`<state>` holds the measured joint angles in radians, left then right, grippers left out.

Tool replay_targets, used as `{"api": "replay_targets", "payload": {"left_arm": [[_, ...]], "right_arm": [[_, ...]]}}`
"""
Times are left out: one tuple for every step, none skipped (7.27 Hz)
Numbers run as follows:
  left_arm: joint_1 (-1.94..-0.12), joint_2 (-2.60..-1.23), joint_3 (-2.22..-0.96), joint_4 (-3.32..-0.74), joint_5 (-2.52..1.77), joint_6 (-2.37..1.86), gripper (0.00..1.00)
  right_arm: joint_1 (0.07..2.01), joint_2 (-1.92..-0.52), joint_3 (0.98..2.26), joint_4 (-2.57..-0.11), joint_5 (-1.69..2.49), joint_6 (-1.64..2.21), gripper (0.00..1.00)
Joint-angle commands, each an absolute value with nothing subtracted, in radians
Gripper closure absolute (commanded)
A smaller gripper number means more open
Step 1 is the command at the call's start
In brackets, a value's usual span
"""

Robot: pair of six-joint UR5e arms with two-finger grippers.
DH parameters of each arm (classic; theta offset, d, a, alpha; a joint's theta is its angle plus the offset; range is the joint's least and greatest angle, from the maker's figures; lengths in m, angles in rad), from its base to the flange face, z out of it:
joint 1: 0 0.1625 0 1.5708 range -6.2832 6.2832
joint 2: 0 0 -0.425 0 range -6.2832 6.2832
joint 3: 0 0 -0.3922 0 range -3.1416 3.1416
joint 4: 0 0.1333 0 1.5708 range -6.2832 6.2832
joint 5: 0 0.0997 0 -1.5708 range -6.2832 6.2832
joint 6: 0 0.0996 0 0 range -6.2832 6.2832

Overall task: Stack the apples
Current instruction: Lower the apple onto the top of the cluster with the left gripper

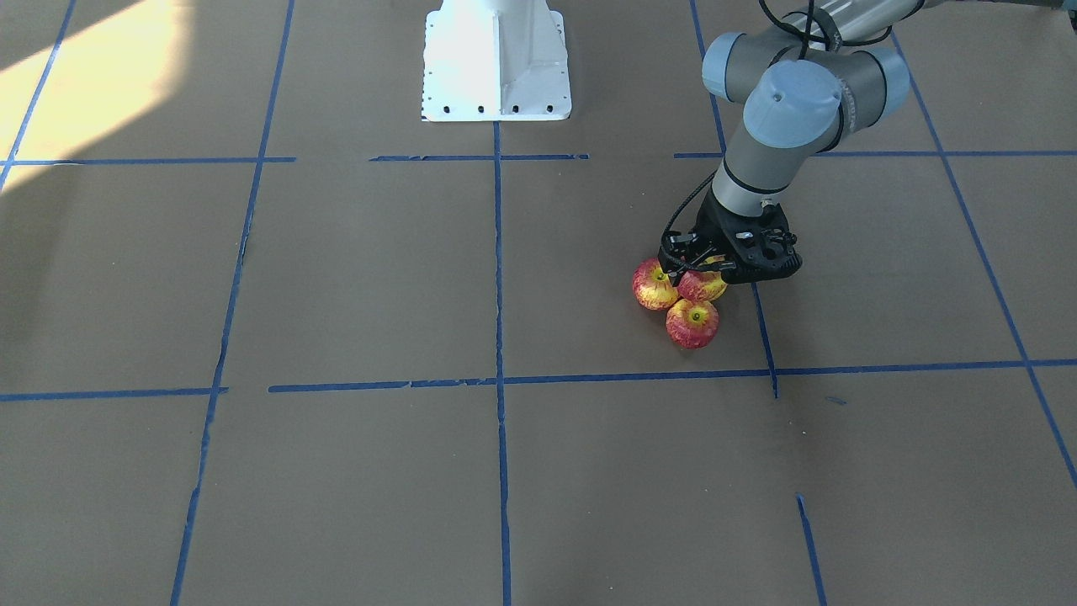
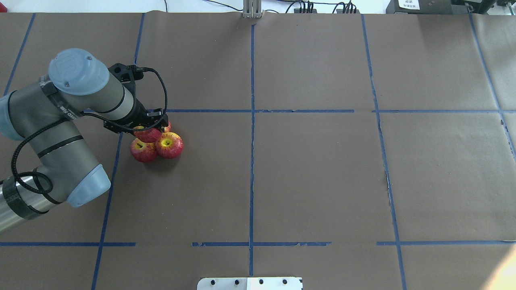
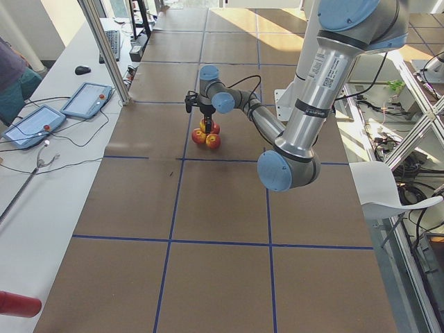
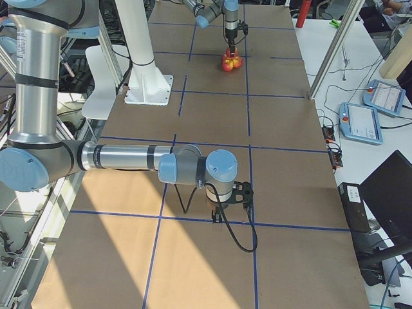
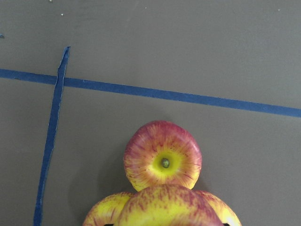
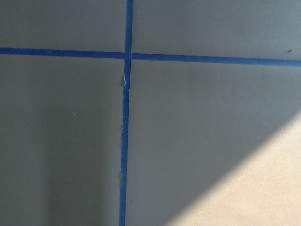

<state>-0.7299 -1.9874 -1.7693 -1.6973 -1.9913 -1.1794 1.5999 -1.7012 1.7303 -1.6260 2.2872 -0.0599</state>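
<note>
Left gripper hangs over the cluster with its jaws on either side of the top apple; I cannot tell whether they press it or have let go. Four apples, small, round and streaked red over yellow, sit bunched on the brown paper table on the robot's left side, near a crossing of blue tape lines. Nearest the robot, two lie side by side and touching: the near-left apple, mostly red, with its stem tipped a little off upright, and the near-right apple, with its yellow dimple facing up. Being round, none shows a long axis. The top apple sits above the middle of the other three, its streaked flank toward the wrist camera. Farthest is the far apple, stem dimple straight up, pressed against the two in front. Right gripper, well apart from the fruit, hovers over a tape crossing; it is empty, but whether it is open or closed cannot be told.
</note>
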Motion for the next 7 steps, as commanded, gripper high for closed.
{"api": "replay_targets", "payload": {"left_arm": [[-0.73, -1.983, -1.767, -1.7, -1.991, -1.18, 0.7], [-0.729, -1.983, -1.769, -1.7, -1.991, -1.18, 0.58], [-0.729, -1.983, -1.77, -1.7, -1.991, -1.18, 0.32], [-0.729, -1.985, -1.77, -1.7, -1.991, -1.18, 0.13], [-0.729, -1.985, -1.77, -1.7, -1.991, -1.18, 0.08], [-0.729, -1.985, -1.77, -1.7, -1.991, -1.18, 0.08], [-0.729, -1.983, -1.776, -1.7, -1.991, -1.178, 0.02]], "right_arm": [[1.6, -1.701, 1.73, -1.626, 2.287, -0.06, 0.0], [1.6, -1.701, 1.73, -1.626, 2.287, -0.06, 0.0], [1.6, -1.701, 1.73, -1.626, 2.287, -0.06, 0.0], [1.6, -1.701, 1.73, -1.626, 2.287, -0.06, 0.0], [1.6, -1.701, 1.73, -1.626, 2.287, -0.06, 0.0], [1.6, -1.701, 1.73, -1.626, 2.287, -0.06, 0.0], [1.6, -1.701, 1.73, -1.626, 2.287, -0.06, 0.0]]}}
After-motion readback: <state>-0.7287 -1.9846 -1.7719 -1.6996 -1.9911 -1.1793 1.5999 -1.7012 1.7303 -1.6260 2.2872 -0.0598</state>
